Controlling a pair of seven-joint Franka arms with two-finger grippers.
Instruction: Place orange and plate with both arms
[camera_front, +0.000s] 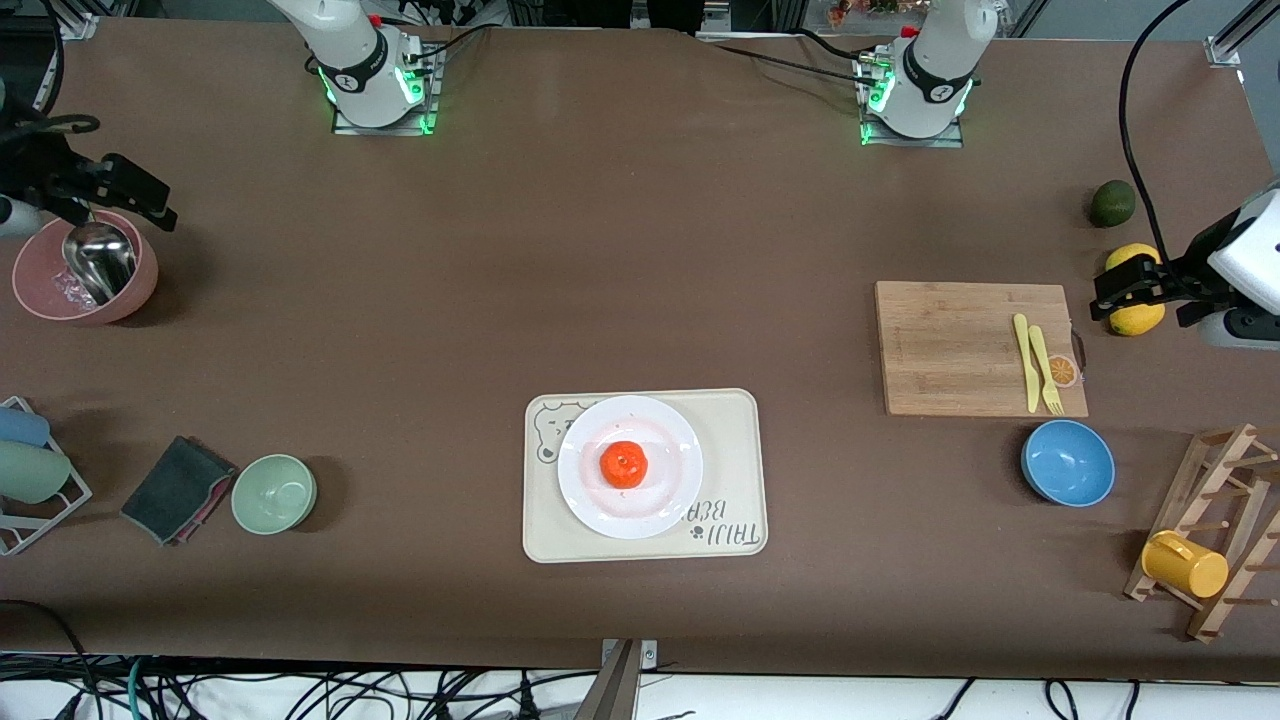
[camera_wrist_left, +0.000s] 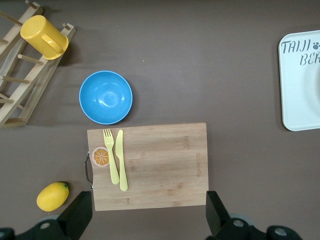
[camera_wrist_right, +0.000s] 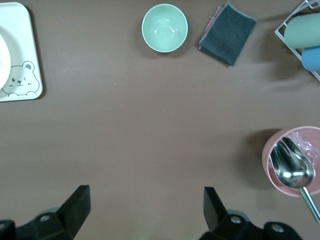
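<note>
Only the front view shows the orange (camera_front: 625, 464) on the plate (camera_front: 630, 467); left gripper (camera_wrist_left: 145, 212) and right gripper (camera_wrist_right: 145, 207) hang wide open, empty, at their table ends

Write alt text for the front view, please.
An orange sits on a white plate on a bear-print tray mid-table. The open left gripper hovers over a lemon, the open right gripper over a pink bowl.

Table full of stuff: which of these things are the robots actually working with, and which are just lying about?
Job: small red-orange fruit on the round white plate; open left gripper; open right gripper.

Lying about: cream bear-print tray, wooden cutting board, blue bowl, green bowl, pink bowl.
</note>
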